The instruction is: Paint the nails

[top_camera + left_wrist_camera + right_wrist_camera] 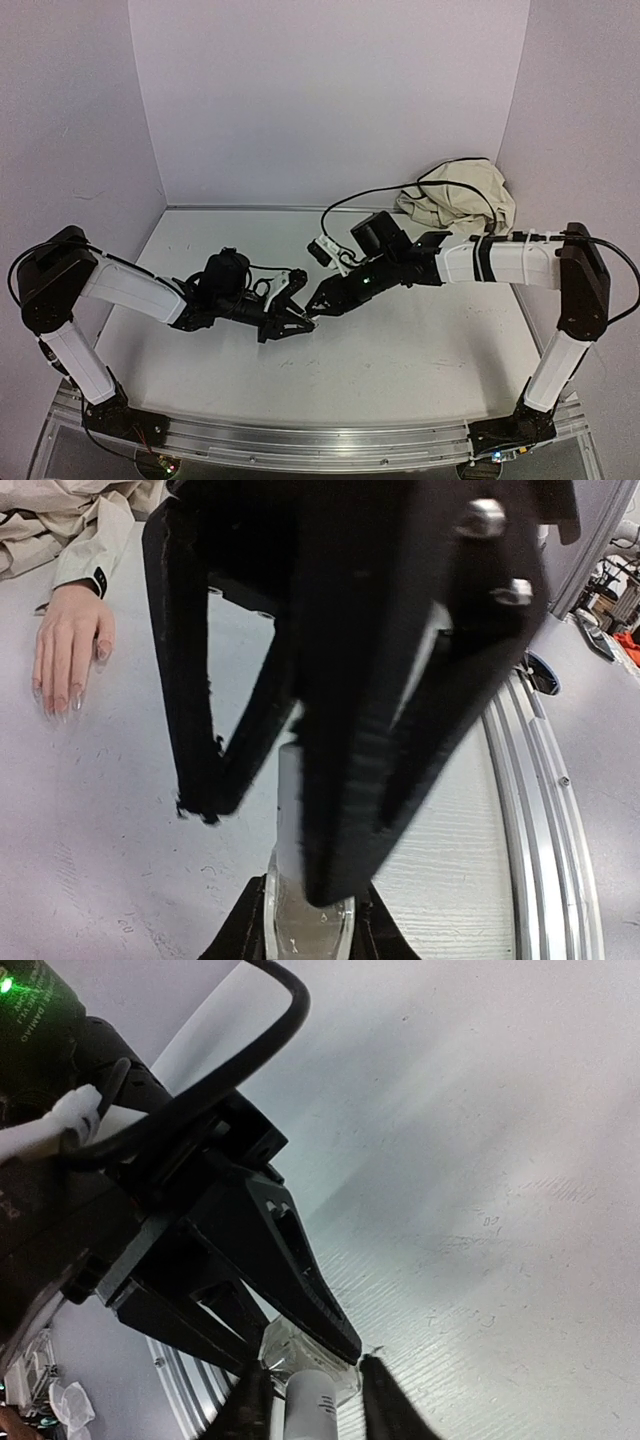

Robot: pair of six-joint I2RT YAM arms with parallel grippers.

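Well, the step in hand is getting the polish open, I judge — no brush is out yet. My left claw [305, 927] is clamped tight on the clear body of the little bottle [300, 920], over the middle of the tabletop [400, 360]. My right claw [312, 1400] straddles the white cap [310, 1408] from the other end. Its fingers are set narrow, but a sliver of gap shows beside the cap, so it looks parted rather than pinching.

The dummy hand [68, 650] lies flat, palm down, well apart from both claws towards the far right of the tabletop, its beige sleeve [70, 530] heaped behind it. The nails [62, 702] look pale, and I cannot tell whether there is any paint on them.

Next, I reckon, my right claw must close squarely on the cap and twist while the left holds the bottle steady — if the left slips, the bottle will turn with the cap. Then the cap has to be drawn straight out, with the brush clear of the neck, and carried over to the fingertips without tipping the open bottle.
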